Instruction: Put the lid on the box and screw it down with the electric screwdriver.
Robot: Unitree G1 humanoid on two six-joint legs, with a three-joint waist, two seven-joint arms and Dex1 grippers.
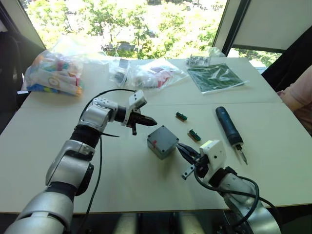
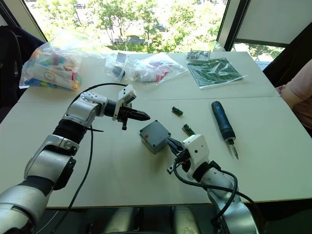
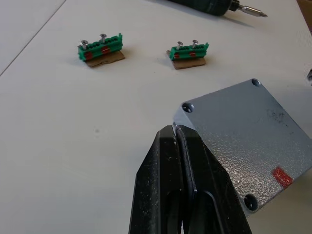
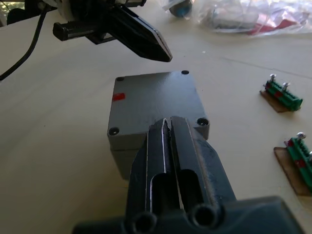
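At mid-table, the right gripper (image 1: 184, 150) and left gripper (image 1: 150, 120) both have fingers pressed together, flanking the box (image 1: 162, 142) with its lid (image 4: 155, 101) already seated on top. Beyond lie two green screw holders (image 3: 100, 47) and the electric screwdriver (image 1: 229, 126), well apart on the table (image 1: 273, 161).

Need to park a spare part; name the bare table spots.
Bare: near edge left of the box, under the left arm; right edge beyond the screwdriver. Crowded: the bags and circuit board at the far edge, and around the box.
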